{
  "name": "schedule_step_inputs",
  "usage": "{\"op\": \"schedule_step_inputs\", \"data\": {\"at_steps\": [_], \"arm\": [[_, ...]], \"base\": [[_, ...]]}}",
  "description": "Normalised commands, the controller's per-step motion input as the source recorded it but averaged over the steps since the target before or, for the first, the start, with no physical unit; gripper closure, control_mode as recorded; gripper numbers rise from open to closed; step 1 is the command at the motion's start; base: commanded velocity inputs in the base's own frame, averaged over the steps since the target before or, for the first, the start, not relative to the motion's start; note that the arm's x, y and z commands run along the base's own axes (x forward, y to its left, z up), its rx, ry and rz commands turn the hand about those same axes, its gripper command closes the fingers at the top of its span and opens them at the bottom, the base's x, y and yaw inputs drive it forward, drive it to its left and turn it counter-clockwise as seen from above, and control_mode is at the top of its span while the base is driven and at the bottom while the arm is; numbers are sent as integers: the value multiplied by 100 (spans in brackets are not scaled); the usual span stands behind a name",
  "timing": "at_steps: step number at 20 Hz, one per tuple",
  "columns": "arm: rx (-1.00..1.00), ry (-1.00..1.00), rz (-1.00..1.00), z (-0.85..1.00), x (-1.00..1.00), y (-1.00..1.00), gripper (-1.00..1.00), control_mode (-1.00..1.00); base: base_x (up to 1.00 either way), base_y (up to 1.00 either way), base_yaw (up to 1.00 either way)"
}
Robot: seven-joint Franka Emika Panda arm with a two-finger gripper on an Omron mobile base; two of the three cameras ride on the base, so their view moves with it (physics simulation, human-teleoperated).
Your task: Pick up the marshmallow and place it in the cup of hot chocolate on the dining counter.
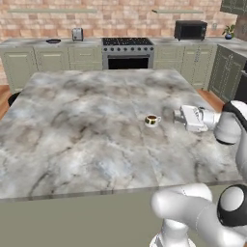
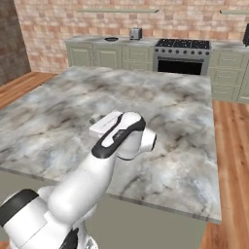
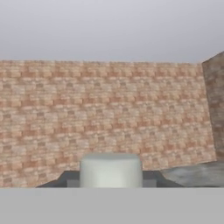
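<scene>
The marshmallow (image 3: 110,168), a pale soft block, sits between the dark fingertips (image 3: 70,180) in the hand view, and my gripper (image 3: 110,178) is shut on it. From the left base view, the gripper (image 1: 175,116) is held level a little above the dining counter (image 1: 87,130), pointing left. The cup of hot chocolate (image 1: 152,120), a small cream mug with dark liquid, stands on the counter just left of the fingertips. In the right base view the hand (image 2: 96,119) pokes out beyond the forearm, which hides the cup. The marble counter (image 2: 185,121) spreads around it.
Along the far brick wall runs a worktop with a stove (image 1: 127,46), a toaster (image 1: 77,34), a microwave (image 1: 190,30) and a dark dish (image 1: 53,41). Wooden floor (image 2: 231,146) lies right of the counter. The hand view looks out at the brick wall (image 3: 109,113).
</scene>
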Motion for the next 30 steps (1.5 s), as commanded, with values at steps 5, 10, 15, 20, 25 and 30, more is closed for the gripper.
{"op": "schedule_step_inputs", "data": {"at_steps": [5,10,15,20,25,30], "arm": [[3,6,12,0,79,-42,100,-100],[1,6,6,-9,94,-16,100,-100],[0,1,1,-17,79,0,100,-100],[1,2,0,-23,33,-4,100,-100],[1,0,2,-21,22,-3,100,-100],[0,0,1,-23,0,10,100,-100]], "base": [[0,0,0],[0,0,0],[0,0,0],[0,0,0],[0,0,0],[0,0,0]]}}
